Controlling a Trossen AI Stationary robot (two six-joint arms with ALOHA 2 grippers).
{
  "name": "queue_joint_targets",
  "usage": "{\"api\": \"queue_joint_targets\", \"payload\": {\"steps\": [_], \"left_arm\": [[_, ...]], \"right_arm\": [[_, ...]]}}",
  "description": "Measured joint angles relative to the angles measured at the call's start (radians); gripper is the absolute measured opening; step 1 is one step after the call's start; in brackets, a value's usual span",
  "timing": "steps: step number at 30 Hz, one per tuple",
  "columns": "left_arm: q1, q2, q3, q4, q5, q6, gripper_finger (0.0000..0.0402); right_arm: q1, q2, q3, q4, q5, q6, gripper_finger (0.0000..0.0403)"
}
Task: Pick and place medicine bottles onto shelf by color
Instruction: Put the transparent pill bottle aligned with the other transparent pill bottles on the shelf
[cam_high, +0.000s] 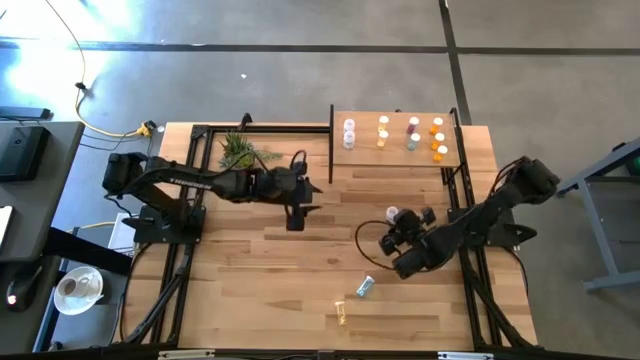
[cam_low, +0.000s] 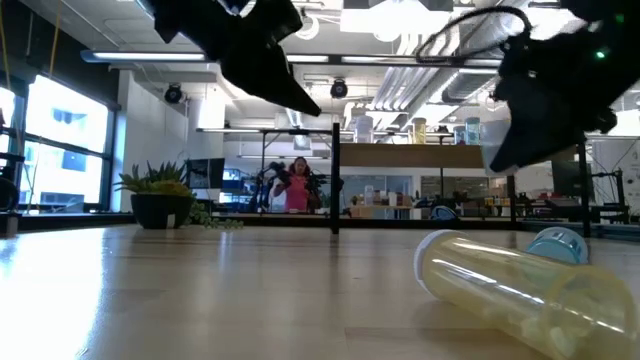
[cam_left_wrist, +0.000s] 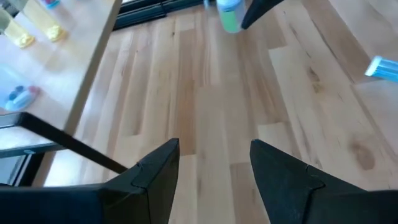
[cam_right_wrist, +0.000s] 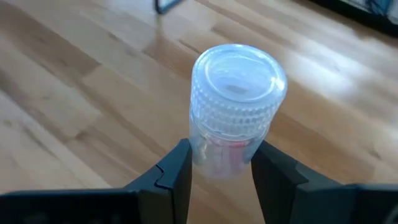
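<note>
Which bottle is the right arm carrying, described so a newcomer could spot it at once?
Start at the shelf at the table's far right, then come toward the table's middle. The clear bottle sits upright in the right tool, the only one off the wood; two others lie nearer the front edge.

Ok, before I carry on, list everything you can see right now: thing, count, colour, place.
Shelf: one, pale wood on a black frame, far right part of the table.
Bottles on shelf: about ten, upright, white-capped, in whitish, yellow, purplish and orange columns.
Held bottle: one, clear with a clear ribbed cap, between the right gripper's fingers.
Blue-capped bottle: one, lying on the table's near side.
Yellow bottle: one, lying near the table's front edge.
Plant: one, green in a dark pot, far side, left of the shelf.
Left gripper: open, empty, above mid-table.
Right gripper: shut on the held bottle, right of centre.
</note>
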Motion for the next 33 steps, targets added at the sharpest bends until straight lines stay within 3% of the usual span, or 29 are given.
{"api": "queue_joint_targets", "payload": {"steps": [9,17,24,33], "left_arm": [[0.067,0.000,0.000,0.040,0.104,0.005,0.0186],[0.068,0.000,0.000,0.130,0.114,0.021,0.0186],[0.068,0.000,0.000,0.225,0.112,-0.023,0.0186],[0.068,0.000,0.000,0.240,0.094,-0.040,0.0191]], "right_arm": [[-0.192,-0.175,0.000,0.259,-0.134,-0.652,0.0123],[-0.382,-0.219,0.000,0.515,-0.385,-1.127,0.0123],[-0.514,-0.217,0.000,0.684,-0.549,-1.367,0.0123],[-0.594,-0.217,0.000,0.818,-0.720,-1.499,0.0123]]}}
